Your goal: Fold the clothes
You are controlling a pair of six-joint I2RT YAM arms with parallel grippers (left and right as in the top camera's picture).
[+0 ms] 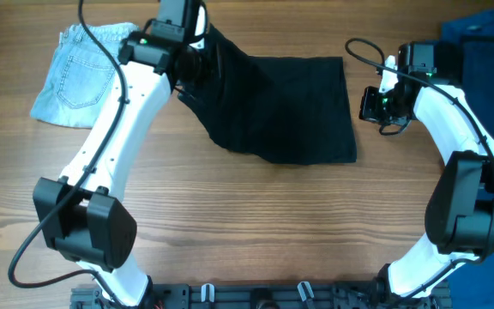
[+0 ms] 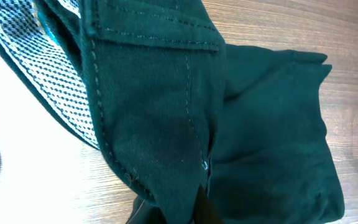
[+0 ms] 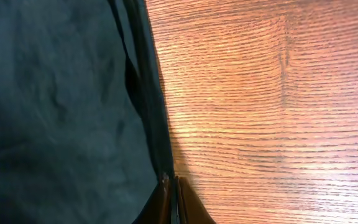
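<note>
Black garment (image 1: pixel 290 107) spread at the middle of the bench (image 1: pixel 256 223), its far left corner pinched and lifted by the left hand (image 1: pixel 194 70), right hand (image 3: pixel 173 190) closed tight at the garment's right edge, any catch on cloth not discernible, denim shorts (image 1: pixel 80 73) laid beside it on the left.

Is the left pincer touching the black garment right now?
Touching. The left wrist view shows the black garment bunched into the shut left pincer; in the overhead view, its corner is lifted up to the pincer.
</note>
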